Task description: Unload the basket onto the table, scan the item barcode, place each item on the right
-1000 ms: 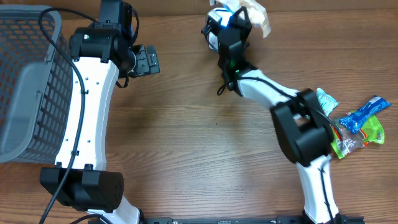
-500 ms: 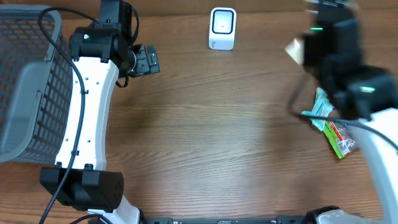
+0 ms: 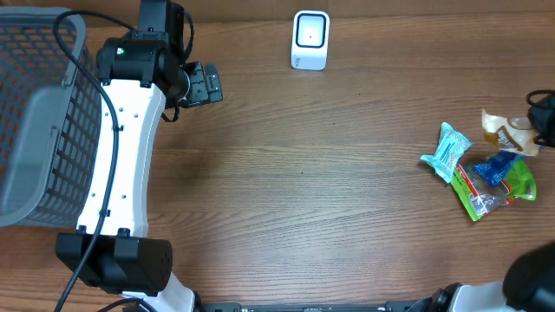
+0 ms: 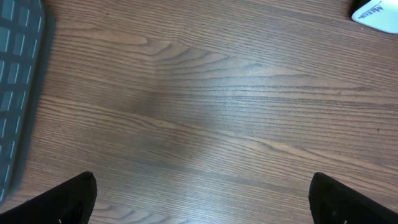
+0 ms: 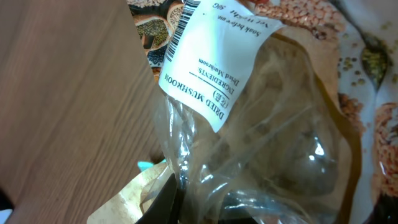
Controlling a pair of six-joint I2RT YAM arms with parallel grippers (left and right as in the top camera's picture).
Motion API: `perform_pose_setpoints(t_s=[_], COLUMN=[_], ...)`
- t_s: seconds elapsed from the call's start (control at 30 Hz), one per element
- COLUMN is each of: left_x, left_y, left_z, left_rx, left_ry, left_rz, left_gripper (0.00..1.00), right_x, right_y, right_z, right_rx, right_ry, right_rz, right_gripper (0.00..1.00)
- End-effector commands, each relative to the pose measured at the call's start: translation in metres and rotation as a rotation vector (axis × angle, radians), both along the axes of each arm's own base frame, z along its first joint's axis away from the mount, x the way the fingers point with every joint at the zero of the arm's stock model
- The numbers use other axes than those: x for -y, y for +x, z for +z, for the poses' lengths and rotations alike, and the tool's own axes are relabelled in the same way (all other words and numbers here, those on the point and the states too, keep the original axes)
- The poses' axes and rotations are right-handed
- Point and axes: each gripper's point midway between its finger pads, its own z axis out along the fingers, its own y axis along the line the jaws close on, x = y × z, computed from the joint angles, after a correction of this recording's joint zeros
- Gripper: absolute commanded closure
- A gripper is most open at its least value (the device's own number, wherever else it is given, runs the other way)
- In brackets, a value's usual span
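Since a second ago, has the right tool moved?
Yes. The right tool swung right, from the white plastic scanner to the wooden table's right edge.

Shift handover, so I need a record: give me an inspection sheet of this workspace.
Surface: brown wooden table, no spills seen.
Job's things: white box-shaped barcode scanner at the far edge; clear dried-mushroom bag with white label.
Clutter: teal snack packet, blue snack packet, green snack packet, at the right.
Grippers: left gripper open, empty; right gripper shut on the bag.
Cables: black cable over grey mesh basket.
Surroundings: nothing seen.
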Motion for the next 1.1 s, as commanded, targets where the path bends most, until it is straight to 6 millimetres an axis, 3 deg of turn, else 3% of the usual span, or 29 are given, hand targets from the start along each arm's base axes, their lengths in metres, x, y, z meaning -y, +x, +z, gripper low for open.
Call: perform_pose_setpoints(t_s=[0.0, 0.1, 0.23, 0.33, 0.4, 0.57, 0.6, 0.73, 0.9, 0.97, 1.07], left_x=[0.000, 0.000, 0.000, 0.000, 0.000, 0.000, 0.000, 0.000, 0.000, 0.000, 0.000], left_y=[0.001, 0.001, 0.001, 0.001, 0.001, 0.001, 0.001, 0.001, 0.001, 0.001, 0.001], left_z=[0.009, 0.009, 0.009, 0.009, 0.009, 0.009, 0.009, 0.009, 0.009, 0.009, 0.009], left_rx=[0.027, 0.027, 0.027, 0.027, 0.027, 0.027, 0.027, 0.027, 0.027, 0.027, 0.027], left_ry=[0.001, 0.001, 0.001, 0.001, 0.001, 0.001, 0.001, 0.001, 0.001, 0.001, 0.001], left_rz=[0.002, 0.002, 0.002, 0.002, 0.002, 0.002, 0.002, 0.002, 0.002, 0.002, 0.002], left_gripper=[0.00, 0.00, 0.00, 0.00, 0.00, 0.00, 0.00, 0.00, 0.00, 0.00, 0.00], right_x=[-0.008, -0.007, -0.012, -0.022, -0.034, -0.074, -0.094, -0.144, -0.185, -0.197, -0.206], right_y=[0.014, 0.021, 0.024, 0.025, 0.027, 0.026, 0.017, -0.018, -0.069, -0.088, -0.114], right_z=[-0.023, -0.037, -0.037, -0.030, -0.013, 0.067, 0.098, 0.154, 0.197, 0.215, 0.225], right_rx=[-0.002, -0.019, -0.018, 0.008, 0.062, 0.244, 0.297, 0.383, 0.480, 0.539, 0.569], right_ry=[0.083, 0.087, 0.068, 0.109, 0.141, 0.118, 0.079, -0.028, -0.105, -0.099, -0.021], right_rz=[0.026, 0.042, 0.112, 0.137, 0.180, 0.392, 0.484, 0.674, 0.766, 0.741, 0.646], right_gripper=[0.88, 0.82, 0.53, 0.50, 0.50, 0.49, 0.47, 0.37, 0.20, 0.00, 0.00])
